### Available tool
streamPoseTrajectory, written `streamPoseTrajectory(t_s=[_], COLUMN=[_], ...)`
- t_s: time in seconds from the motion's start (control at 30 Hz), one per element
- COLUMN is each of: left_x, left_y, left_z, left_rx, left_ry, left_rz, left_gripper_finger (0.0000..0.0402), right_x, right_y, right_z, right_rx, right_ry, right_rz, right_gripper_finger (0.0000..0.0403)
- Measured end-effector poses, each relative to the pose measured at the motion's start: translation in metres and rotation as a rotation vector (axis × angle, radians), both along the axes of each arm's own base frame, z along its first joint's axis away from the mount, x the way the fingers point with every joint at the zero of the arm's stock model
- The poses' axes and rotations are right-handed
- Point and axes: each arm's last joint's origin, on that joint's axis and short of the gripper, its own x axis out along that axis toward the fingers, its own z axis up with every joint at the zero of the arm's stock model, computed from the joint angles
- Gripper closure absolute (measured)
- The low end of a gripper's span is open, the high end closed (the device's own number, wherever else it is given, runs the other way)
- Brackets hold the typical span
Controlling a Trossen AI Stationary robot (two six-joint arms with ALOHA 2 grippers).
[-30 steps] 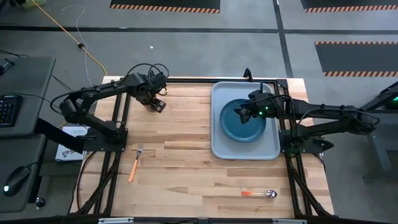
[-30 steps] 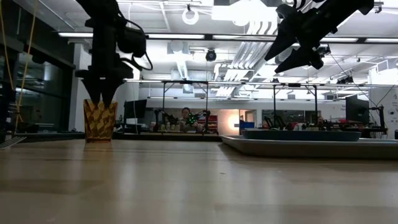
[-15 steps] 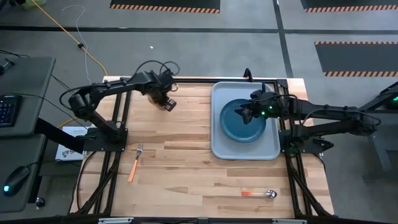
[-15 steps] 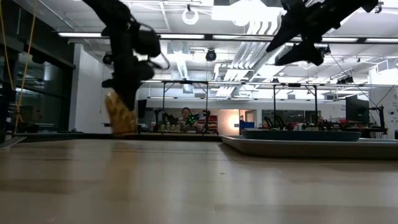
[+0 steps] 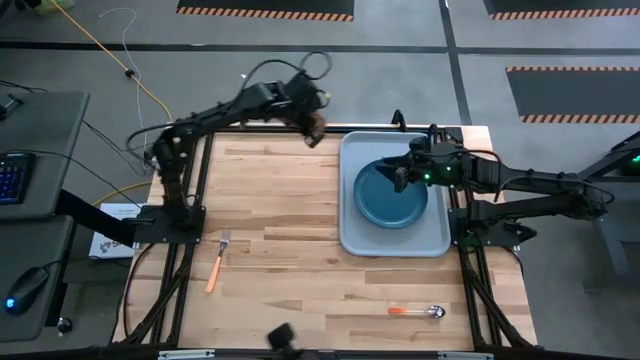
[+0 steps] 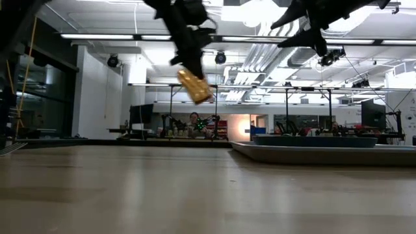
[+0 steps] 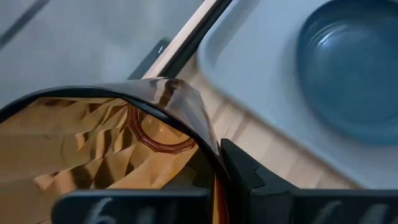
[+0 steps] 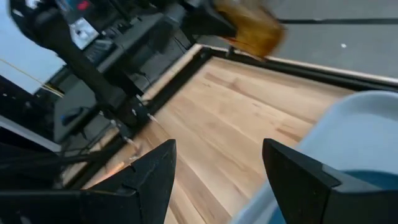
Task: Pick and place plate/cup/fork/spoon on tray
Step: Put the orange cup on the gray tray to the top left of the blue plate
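The amber cup (image 5: 314, 124) (image 6: 195, 86) hangs tilted high above the table's far edge, just left of the tray (image 5: 436, 238), with my left gripper (image 5: 303, 108) shut on it. The dark blue plate (image 5: 388, 200) lies in the tray. My right gripper (image 5: 401, 175) hovers open over the plate's far part and touches nothing. The fork (image 5: 217, 262) lies flat at the near left. The spoon (image 5: 418, 311) lies flat near the table's front edge. My left gripper holds the cup by its wall at the rim (image 7: 200, 130). One finger (image 7: 244, 171) shows against the outside of the wall; the other is inside the cup. The cup is lifted clear and tilted, its base (image 6: 202, 96) pointing down and toward the tray.
Bare wood lies between the fork, the spoon and the tray. The tray's near part (image 5: 390, 240) is free of dishes. A small dark object (image 5: 282, 338) shows at the table's near edge. A person sits in the room behind (image 6: 193, 121).
My left gripper has shut on the cup at the table's far left, lifted it clear and swung it up and right along the far edge toward the tray; the cup has tipped from upright to tilted. My right gripper has stayed open over the plate.
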Motion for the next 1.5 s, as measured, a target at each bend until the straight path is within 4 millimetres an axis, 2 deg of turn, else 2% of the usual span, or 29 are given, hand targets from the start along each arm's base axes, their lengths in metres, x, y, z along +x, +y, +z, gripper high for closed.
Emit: streamPoseTrajectory(t_s=[0.13, 0.23, 0.37, 0.5, 0.6, 0.8, 1.03, 1.33, 1.5], left_x=[0.043, 0.07, 0.096, 0.112, 0.121, 0.126, 0.127, 0.13, 0.132], left_y=[0.0, -0.002, -0.006, -0.009, -0.012, -0.014, -0.013, -0.012, -0.012], left_z=[-0.003, -0.015, -0.039, -0.07, -0.086, -0.104, -0.105, -0.102, -0.101], left_rx=[0.045, 0.064, 0.062, 0.044, 0.039, 0.033, 0.038, 0.078, 0.064], left_ry=[-0.025, -0.02, 0.003, 0.042, 0.053, 0.099, 0.096, 0.073, 0.03], left_rz=[-0.087, -0.144, -0.189, -0.213, -0.226, -0.261, -0.264, -0.296, -0.266], left_gripper_finger=[0.0399, 0.04, 0.04, 0.0399, 0.0399, 0.0394, 0.037, 0.0361, 0.0329], right_x=[0.001, 0.002, 0.003, 0.003, 0.003, 0.003, 0.003, 0.003, 0.003], right_y=[0.0, 0.0, 0.0, 0.0, -0.001, -0.001, -0.001, -0.001, -0.001], right_z=[0.004, 0.008, 0.01, 0.011, 0.011, 0.011, 0.011, 0.011, 0.011], right_rx=[-0.011, -0.02, -0.025, -0.024, -0.02, -0.022, -0.027, -0.027, -0.027], right_ry=[-0.046, -0.08, -0.102, -0.109, -0.11, -0.113, -0.114, -0.114, -0.114], right_rz=[0.002, 0.002, 0.003, 0.002, 0.001, -0.006, -0.023, -0.023, -0.024], right_gripper_finger=[0.0171, 0.0171, 0.0171, 0.0171, 0.0171, 0.0171, 0.0171, 0.0171, 0.0171])
